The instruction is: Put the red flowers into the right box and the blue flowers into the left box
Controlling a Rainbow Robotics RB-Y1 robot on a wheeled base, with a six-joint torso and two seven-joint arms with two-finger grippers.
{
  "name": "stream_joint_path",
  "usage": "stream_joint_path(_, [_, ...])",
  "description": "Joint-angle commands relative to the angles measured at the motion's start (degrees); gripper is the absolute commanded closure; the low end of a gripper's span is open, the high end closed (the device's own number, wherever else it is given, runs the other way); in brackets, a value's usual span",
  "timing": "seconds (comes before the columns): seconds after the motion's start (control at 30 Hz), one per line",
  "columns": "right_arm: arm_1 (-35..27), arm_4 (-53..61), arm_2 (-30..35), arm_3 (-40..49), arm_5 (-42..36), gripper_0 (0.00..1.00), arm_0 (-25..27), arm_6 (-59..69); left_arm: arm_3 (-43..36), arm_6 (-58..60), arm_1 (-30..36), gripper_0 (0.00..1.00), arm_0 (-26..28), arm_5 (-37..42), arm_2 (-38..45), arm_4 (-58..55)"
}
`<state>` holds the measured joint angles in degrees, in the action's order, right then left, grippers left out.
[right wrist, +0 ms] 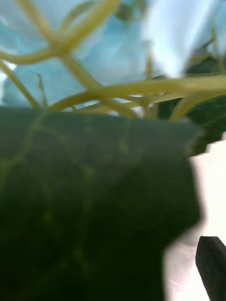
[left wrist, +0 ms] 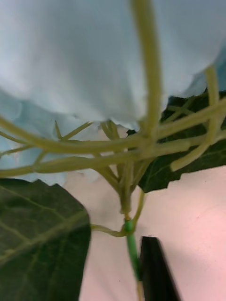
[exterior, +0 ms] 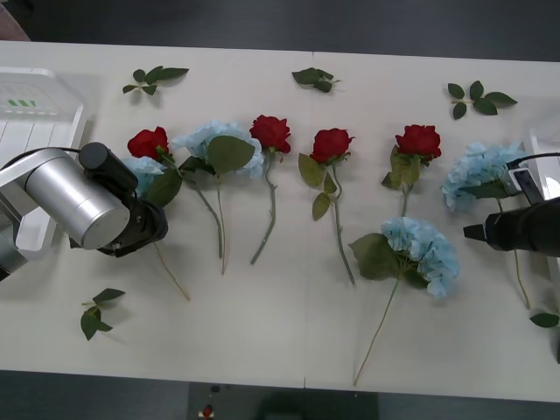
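Both grippers are lowered onto blue flowers on the table (exterior: 289, 350).
Finger state cannot be told for the left gripper (exterior: 144, 223) or right gripper (exterior: 477, 233); stems need closing on, then lifting.

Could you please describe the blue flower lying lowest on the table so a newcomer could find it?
On the white table, look at the robot's right half, below the row of red flowers. That blue flower lies apart from the row, nearest the front edge.
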<state>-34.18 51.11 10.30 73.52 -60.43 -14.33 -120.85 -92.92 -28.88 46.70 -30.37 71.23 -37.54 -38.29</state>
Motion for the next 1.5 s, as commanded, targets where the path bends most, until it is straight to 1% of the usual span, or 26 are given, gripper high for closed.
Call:
stream_joint_path(0.03, [0.2,-0.7,0.5,0.7,0.1,0.0,-0.6,-1.8,-0.1,-0.4,1.6,1.0,-2.0,-0.4,0.3,0.5])
stream_joint_path(0.07, [0.2,-0.8,0.6,0.7,0.1,0.1,-0.6,-1.9,-0.2,-0.5,1.9,1.0,-2.1,-0.4,0.3,0.5])
stream_joint_path(0.1, [0.3,-0.9,0.6,0.6,0.1,0.5,-0.5,-1.6,-0.2,-0.7,2.3,1.0,-2.1,-0.4,0.3,0.4])
stream_joint_path(0.13, [0.4,-0.9,0.6,0.3,0.1,0.73,-0.6,-1.6,-0.4,-0.7,2.7,1.0,-2.4,-0.4,0.3,0.4])
stream_joint_path(0.17, [0.4,-0.9,0.6,0.0,0.2,0.88,-0.6,-1.9,-0.6,-0.8,3.3,1.0,-2.5,-0.4,0.4,0.3])
stream_joint_path(0.23, [0.4,-0.9,0.6,-0.1,0.6,1.0,-0.5,-1.9,-1.3,-1.0,4.3,1.0,-2.5,-0.4,1.2,0.1])
stream_joint_path(0.33, [0.4,-1.3,0.6,-0.1,0.6,1.0,-0.6,-1.9,-2.6,-1.4,6.4,1.0,-2.5,-0.4,3.0,-1.5])
stream_joint_path(0.53, [0.1,-1.8,0.6,-0.1,0.7,1.0,-0.4,-2.2,-6.5,-2.9,13.2,1.0,-2.5,-0.2,8.9,-5.6])
stream_joint_path(0.67, [-0.4,-1.7,0.6,0.0,0.6,1.0,-0.4,-2.3,-5.9,-6.3,16.9,1.0,-2.5,-0.2,12.8,-5.8])
stream_joint_path(0.8, [-1.3,0.7,0.6,0.1,0.5,1.0,-0.5,-2.7,-1.3,-11.6,19.4,1.0,-2.5,-0.6,17.3,-5.7])
stream_joint_path(0.93, [-2.6,3.6,1.3,2.5,-1.4,1.0,-0.5,-3.3,5.8,-18.8,20.4,1.0,-2.5,-5.1,21.0,-5.2])
stream_joint_path(1.07, [-2.9,7.0,5.3,6.3,-7.9,1.0,-0.5,-4.2,15.4,-26.1,20.5,1.0,-2.8,-13.8,22.3,-5.2])
stream_joint_path(1.17, [-2.9,10.3,8.9,8.7,-12.8,1.0,-0.5,-4.8,20.4,-30.0,20.5,1.0,-3.0,-19.0,22.3,-5.3])
stream_joint_path(1.33, [-2.8,17.9,14.1,11.3,-19.5,1.0,-0.5,-5.5,24.6,-34.3,20.4,0.99,-3.2,-22.6,22.4,-5.5])
stream_joint_path(1.37, [-2.9,20.5,14.8,11.4,-20.7,1.0,-0.5,-5.6,24.7,-35.0,20.5,0.89,-3.1,-22.5,22.4,-5.5])
stream_joint_path(1.4, [-2.9,23.2,15.1,11.5,-21.5,1.0,-0.5,-5.8,24.7,-35.2,20.4,0.72,-3.1,-22.6,22.3,-5.6])
stream_joint_path(1.43, [-2.9,24.6,15.2,11.5,-21.7,1.0,-0.5,-5.8,24.7,-35.3,20.4,0.65,-3.0,-22.5,22.4,-5.5])
stream_joint_path(1.47, [-2.9,27.4,15.2,11.5,-22.0,1.0,-0.5,-6.0,24.7,-35.3,20.5,0.53,-2.8,-22.6,22.3,-5.6])
stream_joint_path(1.5, [-2.9,29.0,15.1,11.4,-22.3,1.0,-0.5,-6.0,24.8,-35.3,20.5,0.44,-2.8,-22.6,22.3,-5.5])
